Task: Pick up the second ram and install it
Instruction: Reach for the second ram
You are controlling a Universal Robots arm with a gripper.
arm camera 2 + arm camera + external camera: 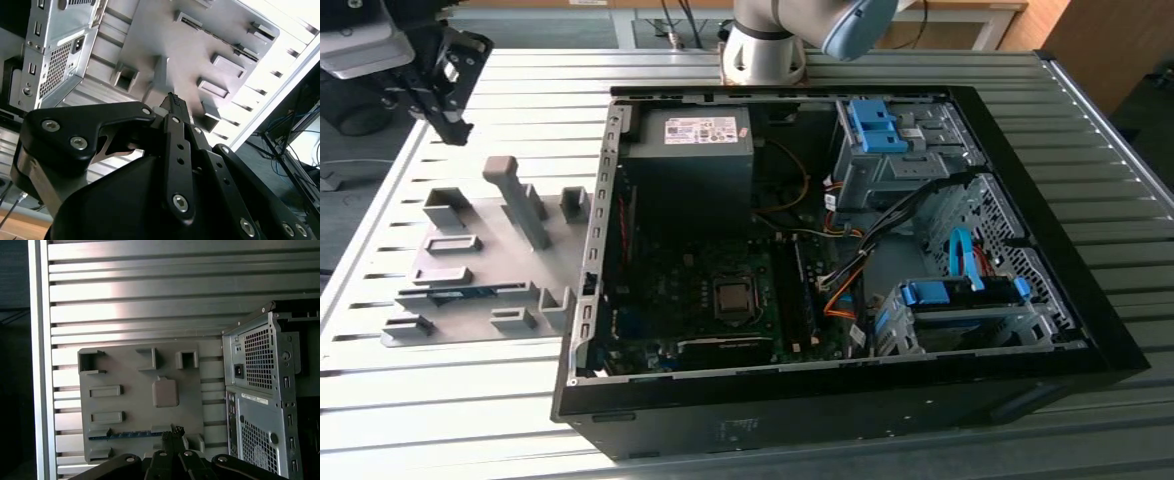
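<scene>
Blue and thin, the second ram (pixel 127 434) sits low in a slot of the grey holder (pixel 125 370) beside the computer case (pixel 854 402); the gripper (pixel 172 432) hangs above the holder, pinched shut, holding nothing; I think it should open, line up along the stick and come straight down; the slot hides most of the stick.

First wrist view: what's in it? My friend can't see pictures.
A thin blue ram stick lies in a slot of a grey plastic fixture on a ribbed metal table. The black gripper, shut and empty, pokes into the picture near the stick's end. The back of a silver computer case stands beside the fixture.
</scene>
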